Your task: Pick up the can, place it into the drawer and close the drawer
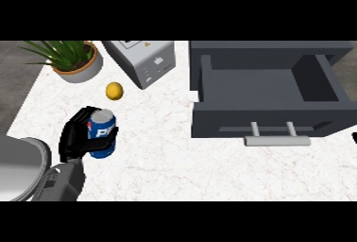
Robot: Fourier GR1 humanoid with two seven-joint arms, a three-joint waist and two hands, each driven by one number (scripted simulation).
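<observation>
A blue can point(102, 128) with a silver top stands upright at the left of the white counter. My left hand point(75, 138) is curled round it from the left, and its fingers hide part of the can's side. The dark grey drawer point(209, 80) at the right is pulled open and nothing shows inside it. Its silver handle point(276, 140) faces the counter's front. At the right edge, just below the drawer front, only a black sliver of my right hand point(354, 137) shows.
A potted plant point(72, 59) stands at the back left, with a grey boxy appliance point(143, 59) beside it. A yellow lemon point(115, 90) lies just behind the can. A grey rounded shape point(20, 165) fills the lower left corner.
</observation>
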